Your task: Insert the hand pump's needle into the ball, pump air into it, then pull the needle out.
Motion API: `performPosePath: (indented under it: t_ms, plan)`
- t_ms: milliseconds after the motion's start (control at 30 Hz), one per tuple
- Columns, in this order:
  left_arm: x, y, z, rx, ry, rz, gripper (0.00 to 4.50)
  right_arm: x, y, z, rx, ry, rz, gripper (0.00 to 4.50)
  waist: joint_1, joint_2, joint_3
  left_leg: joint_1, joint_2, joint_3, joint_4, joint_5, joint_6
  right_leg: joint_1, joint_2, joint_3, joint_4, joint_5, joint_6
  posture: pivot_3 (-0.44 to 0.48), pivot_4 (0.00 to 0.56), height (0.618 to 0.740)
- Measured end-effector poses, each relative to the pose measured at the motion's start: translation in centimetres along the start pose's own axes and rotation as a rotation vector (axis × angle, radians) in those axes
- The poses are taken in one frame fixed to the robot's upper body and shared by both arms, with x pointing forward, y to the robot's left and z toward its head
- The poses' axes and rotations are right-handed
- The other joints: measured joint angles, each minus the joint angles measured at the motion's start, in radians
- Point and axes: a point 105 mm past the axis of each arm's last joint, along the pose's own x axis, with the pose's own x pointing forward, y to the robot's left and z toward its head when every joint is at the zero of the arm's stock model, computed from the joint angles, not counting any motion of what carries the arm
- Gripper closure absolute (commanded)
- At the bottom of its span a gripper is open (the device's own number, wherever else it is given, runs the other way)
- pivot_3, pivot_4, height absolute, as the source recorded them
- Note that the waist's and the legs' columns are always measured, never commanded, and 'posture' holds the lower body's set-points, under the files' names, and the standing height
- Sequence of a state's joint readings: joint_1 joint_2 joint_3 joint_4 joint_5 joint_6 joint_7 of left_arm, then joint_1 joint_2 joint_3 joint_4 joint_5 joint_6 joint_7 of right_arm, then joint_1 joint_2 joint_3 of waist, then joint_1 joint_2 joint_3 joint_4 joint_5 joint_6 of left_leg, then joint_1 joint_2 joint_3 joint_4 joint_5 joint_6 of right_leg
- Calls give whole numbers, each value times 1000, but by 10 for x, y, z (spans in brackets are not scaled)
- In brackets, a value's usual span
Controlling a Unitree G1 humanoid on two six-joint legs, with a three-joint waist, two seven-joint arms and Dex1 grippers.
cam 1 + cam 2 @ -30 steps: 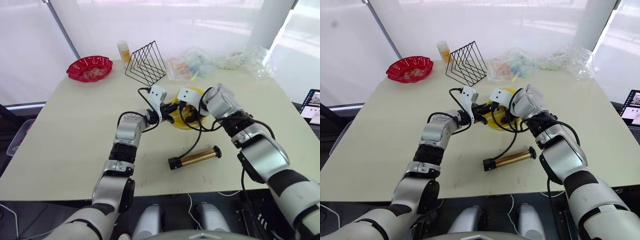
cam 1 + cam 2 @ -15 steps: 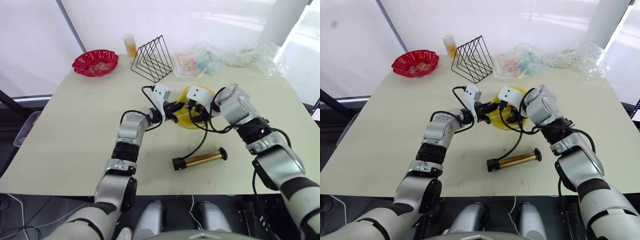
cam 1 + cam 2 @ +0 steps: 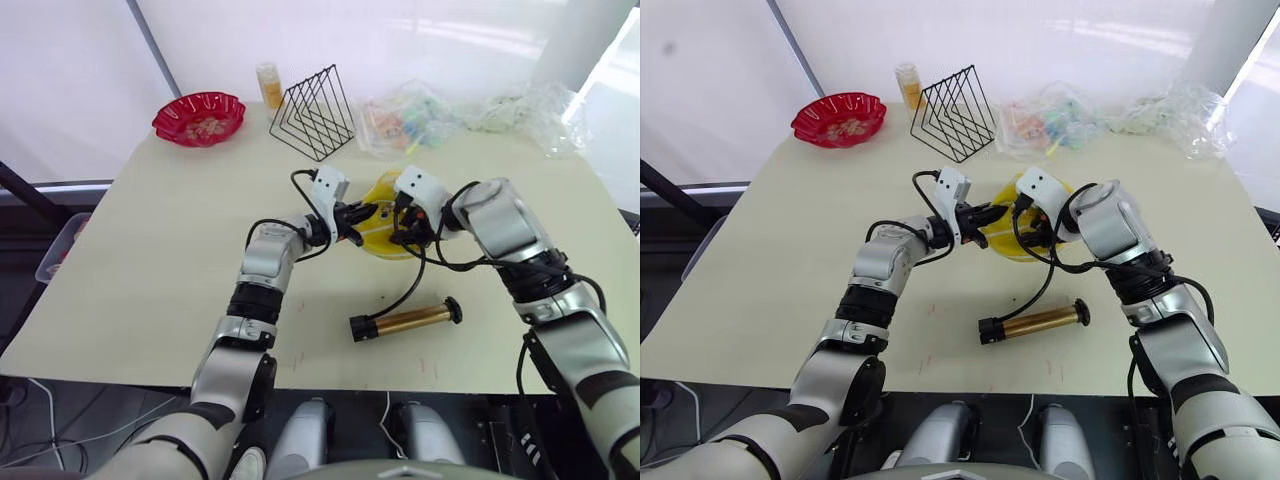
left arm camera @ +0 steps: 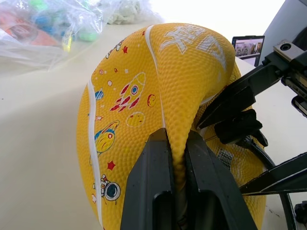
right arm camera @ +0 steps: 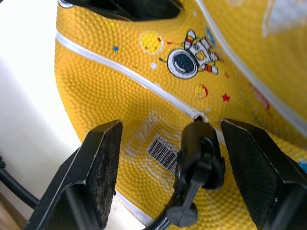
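Observation:
The yellow ball [image 3: 386, 197] is held squashed above the table in my left gripper. My left gripper [image 4: 175, 138] is shut on a raised fold of the ball [image 4: 144, 86]. My right gripper [image 5: 171, 136] is open, one finger on each side of the needle's black fitting [image 5: 197, 143]. The fitting's tip sits at the ball's valve hole, beside a barcode print, and the pin itself is hidden. The hand pump [image 3: 405, 322] lies flat nearer the table's front edge, its gold barrel free of both grippers. Its black hose [image 3: 407, 289] curves up to the ball.
A black wire rack [image 3: 314, 113], a small bottle [image 3: 268, 85] and a red bowl [image 3: 199, 117] stand at the back left. Clear plastic bags [image 3: 425, 112] lie behind the ball. The table's front edge [image 3: 330, 383] is just on my side of the pump.
The whole picture has shifted, so the camera moved. Both grippers stay at the ball as before, and the pump lies in the same spot.

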State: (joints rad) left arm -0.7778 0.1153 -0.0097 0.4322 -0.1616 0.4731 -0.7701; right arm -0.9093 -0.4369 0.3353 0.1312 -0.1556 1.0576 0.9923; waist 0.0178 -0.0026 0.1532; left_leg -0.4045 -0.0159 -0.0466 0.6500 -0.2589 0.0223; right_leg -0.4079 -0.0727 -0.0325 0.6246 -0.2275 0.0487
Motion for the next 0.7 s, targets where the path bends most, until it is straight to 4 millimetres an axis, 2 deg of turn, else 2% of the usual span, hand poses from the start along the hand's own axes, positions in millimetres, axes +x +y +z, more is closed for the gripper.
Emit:
performPosePath:
  t_ms: [467,700]
  plan:
    - [1,2,-1,2,-5,9,4500,-20,-9,-1,41,-34,-58,1106,0,0,1,0,-1,-1,2,0,0,0,0,-1,1,0,0,0,150,737]
    - [2,2,-1,2,-4,10,4500,-26,-13,-6,208,-74,-80,1106,0,0,1,0,-1,-1,3,0,0,1,0,-1,2,0,0,0,150,737]
